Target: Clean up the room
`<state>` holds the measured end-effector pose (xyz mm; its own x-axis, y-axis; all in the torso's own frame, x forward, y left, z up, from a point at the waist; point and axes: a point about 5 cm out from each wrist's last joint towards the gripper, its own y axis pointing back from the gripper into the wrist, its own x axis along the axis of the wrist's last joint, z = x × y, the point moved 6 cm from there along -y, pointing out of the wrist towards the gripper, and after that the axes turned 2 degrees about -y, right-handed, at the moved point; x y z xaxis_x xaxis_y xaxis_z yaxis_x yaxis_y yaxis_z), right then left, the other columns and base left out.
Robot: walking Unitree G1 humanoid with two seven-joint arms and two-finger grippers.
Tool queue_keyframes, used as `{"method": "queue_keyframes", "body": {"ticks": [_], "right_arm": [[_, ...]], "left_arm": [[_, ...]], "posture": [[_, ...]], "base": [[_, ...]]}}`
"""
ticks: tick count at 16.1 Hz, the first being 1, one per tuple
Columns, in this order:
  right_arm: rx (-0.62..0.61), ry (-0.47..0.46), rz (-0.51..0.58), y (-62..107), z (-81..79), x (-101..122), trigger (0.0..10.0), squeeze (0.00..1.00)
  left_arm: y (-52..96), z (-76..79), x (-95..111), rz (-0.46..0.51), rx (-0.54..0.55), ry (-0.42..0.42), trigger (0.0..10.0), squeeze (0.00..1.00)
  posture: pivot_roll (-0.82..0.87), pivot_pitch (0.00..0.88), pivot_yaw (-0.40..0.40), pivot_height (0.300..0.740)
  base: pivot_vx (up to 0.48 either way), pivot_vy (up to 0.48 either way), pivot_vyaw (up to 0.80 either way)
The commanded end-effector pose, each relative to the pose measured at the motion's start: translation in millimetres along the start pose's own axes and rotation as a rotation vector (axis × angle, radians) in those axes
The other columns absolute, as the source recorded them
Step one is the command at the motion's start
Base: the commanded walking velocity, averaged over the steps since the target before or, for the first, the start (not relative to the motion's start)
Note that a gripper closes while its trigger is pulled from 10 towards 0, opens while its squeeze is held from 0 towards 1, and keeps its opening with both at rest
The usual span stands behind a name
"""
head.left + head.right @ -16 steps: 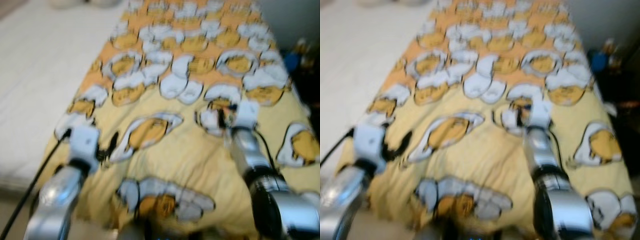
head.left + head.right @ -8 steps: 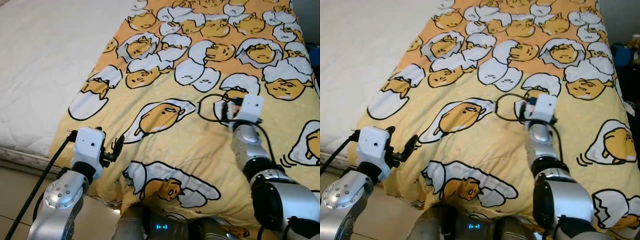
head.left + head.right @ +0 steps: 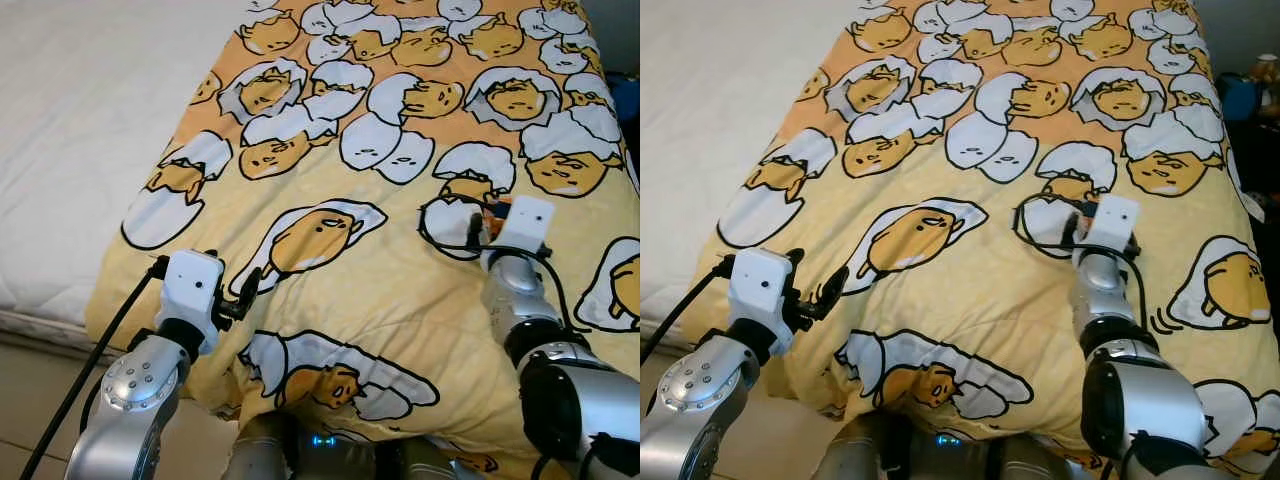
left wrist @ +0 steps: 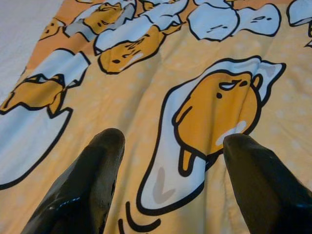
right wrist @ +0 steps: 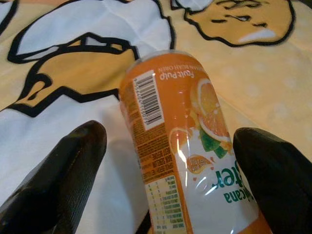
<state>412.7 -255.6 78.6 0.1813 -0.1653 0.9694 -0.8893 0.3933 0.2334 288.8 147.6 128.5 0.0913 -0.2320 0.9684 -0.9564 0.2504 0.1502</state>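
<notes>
The orange juice can (image 5: 183, 146) lies on its side on the yellow blanket (image 3: 400, 300), on the part near the right side of the bed. In the right wrist view its label is readable: a barcode, pictures of orange slices and the words "Fruit Pulp". The can rests partly over a white eggshell figure of the blanket print.

The right gripper (image 5: 170, 175) is at the can, with its two black fingers (image 5: 63, 170) spread wide, one on each side of the can. There is a gap between the left finger and the can, so the can is between the fingers but not pinched. In the head views the right arm reaches forward over the blanket, and a small orange spot of the can shows just beside the white wrist block (image 3: 527, 222). A black cable (image 3: 440, 235) makes a loop above the blanket near this wrist.

The left gripper (image 4: 168, 161) hovers low over the front left part of the blanket, its fingers also spread and holding nothing. Under it is a cartoon of a yellow egg yolk figure (image 4: 214, 117) on a white shape.

The blanket covers the right half of the bed. To the left of it the white mattress (image 3: 70, 130) is bare. At the front left corner some pale floor (image 3: 30, 390) is visible.
</notes>
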Motion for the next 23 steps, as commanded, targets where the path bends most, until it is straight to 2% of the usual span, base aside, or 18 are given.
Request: {"method": "queue_keyframes", "body": {"ticks": [1, 2, 4, 7, 9, 10, 12, 13, 14, 16, 18, 20, 21, 23], "right_arm": [[-0.048, -0.048, -0.142, 7.2, 15.5, -38.7, 9.7, 0.0], [-0.056, -0.083, -0.164, 7.3, 18.0, -41.7, 0.0, 0.0], [-0.042, -0.088, -0.178, 7.2, 17.1, -43.2, 0.0, 0.0], [-0.017, -0.096, -0.197, 6.6, 13.8, -43.4, 0.0, 0.0], [-0.016, -0.123, -0.202, 6.3, 17.4, -43.8, 0.0, 0.0], [-0.014, -0.12, -0.201, 6.4, 18.2, -44.3, 0.0, 0.0], [0.002, -0.105, -0.193, 6.2, 18.9, -43.4, 0.0, 0.0], [0.005, -0.102, -0.193, 6.2, 19.3, -43.5, 0.0, 0.0], [0.009, -0.104, -0.198, 7.2, 21.7, -46.7, 0.0, 0.0], [-0.001, -0.119, -0.212, 8.7, 24.2, -51.3, 0.0, 0.0], [0.003, -0.126, -0.215, 10.1, 22.4, -54.4, 0.0, 0.0], [0.016, -0.094, -0.195, 9.2, 23.0, -50.9, 0.0, 0.0], [0.021, -0.058, -0.149, 6.2, 26.3, -40.2, 0.0, 0.0], [-0.004, 0.013, -0.004, -0.9, 41.6, -4.9, 0.0, 0.0]], "left_arm": [[-0.1, -0.5, -6.3, -0.02, 0.006, -0.005, 10.0, 0.0], [-3.6, -0.3, -7.0, -0.02, 0.006, -0.006, 10.0, 0.0], [-8.5, 0.4, -6.1, -0.012, 0.004, -0.007, 10.0, 0.0], [-22.4, 20.0, -11.9, -0.028, -0.081, 0.002, 10.0, 0.0], [-22.7, 68.1, -11.6, -0.023, -0.322, 0.067, 10.0, 0.0], [-21.1, 78.9, -6.4, 0.0, -0.382, 0.084, 10.0, 0.0], [-15.8, 110.8, 16.5, 0.088, -0.595, 0.078, 10.0, 0.0], [-13.9, 116.3, 21.5, 0.11, -0.642, 0.064, 10.0, 0.0], [-4.4, 129.3, 29.0, 0.15, -0.77, -0.003, 10.0, 0.0], [-4.8, 132.5, 31.6, 0.169, -0.818, -0.063, 10.0, 0.0], [-14.5, 123.7, 32.6, 0.17, -0.783, -0.088, 10.0, 0.0], [-22.2, 114.7, 31.3, 0.159, -0.725, -0.093, 10.0, 0.0], [-36.8, 97.3, 24.1, 0.125, -0.591, -0.125, 10.0, 0.0], [-49.1, 75.0, 12.0, 0.082, -0.453, -0.052, 10.0, 0.0]], "posture": [[0.28, 0.246, 0.03, 0.74], [0.28, 0.233, 0.028, 0.74], [0.27, 0.21, 0.024, 0.74], [0.24, 0.157, 0.019, 0.74], [0.21, 0.108, 0.015, 0.74], [0.21, 0.1, 0.015, 0.74], [0.19, 0.041, 0.019, 0.74], [0.19, 0.038, 0.022, 0.74], [0.19, 0.03, 0.033, 0.74], [0.19, 0.021, 0.047, 0.74], [0.19, 0.015, 0.053, 0.74], [0.19, 0.013, 0.049, 0.74], [0.19, 0.009, 0.044, 0.74], [0.18, 0.0, 0.02, 0.74]], "base": [[0.0, 0.0, 0.0], [0.0, 0.0, 0.0], [0.0, 0.0, 0.0], [0.0, 0.0, 0.0], [0.0, 0.0, 0.0], [0.0, 0.0, 0.0], [0.0, 0.0, 0.0], [0.0, 0.0, 0.0], [0.0, 0.0, 0.0], [0.0, 0.0, 0.0], [0.0, 0.0, 0.0], [0.0, 0.0, 0.0], [0.0, 0.0, 0.0], [0.0, 0.0, 0.0]]}}
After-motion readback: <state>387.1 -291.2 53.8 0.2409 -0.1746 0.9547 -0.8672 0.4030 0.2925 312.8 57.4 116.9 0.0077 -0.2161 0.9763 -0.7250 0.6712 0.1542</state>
